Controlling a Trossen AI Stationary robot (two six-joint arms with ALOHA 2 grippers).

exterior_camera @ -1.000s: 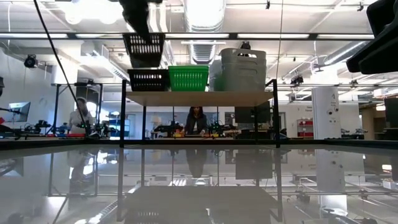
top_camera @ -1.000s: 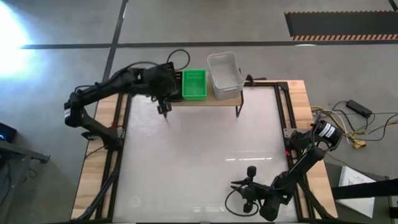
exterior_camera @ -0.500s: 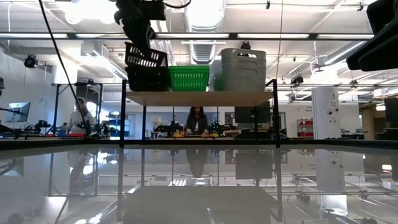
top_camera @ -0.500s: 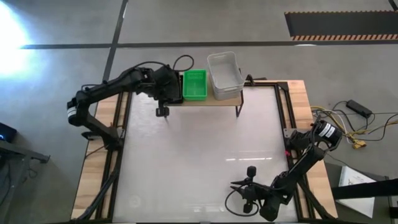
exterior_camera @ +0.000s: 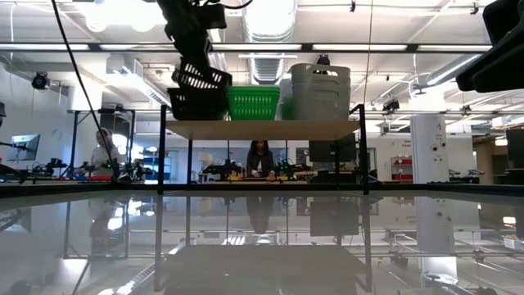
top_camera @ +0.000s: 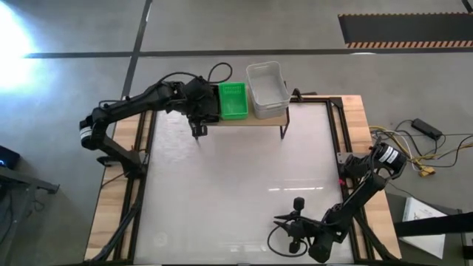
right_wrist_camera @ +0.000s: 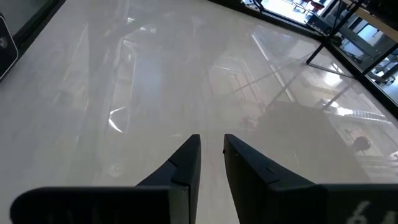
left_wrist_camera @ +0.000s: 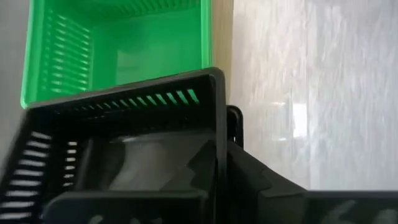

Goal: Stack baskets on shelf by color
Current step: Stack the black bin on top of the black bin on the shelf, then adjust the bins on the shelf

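Left claw (exterior_camera: 190, 41) clamped on tilted black basket (exterior_camera: 199, 78), directly beneath, beside green basket (exterior_camera: 250, 102).

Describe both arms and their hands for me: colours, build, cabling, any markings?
Both arms are dark, jointed segments. The left arm has a pale band near its base and a black cable looping off it. The right arm has a white-marked joint. The right hand shows two dark, wedge-shaped fingers.
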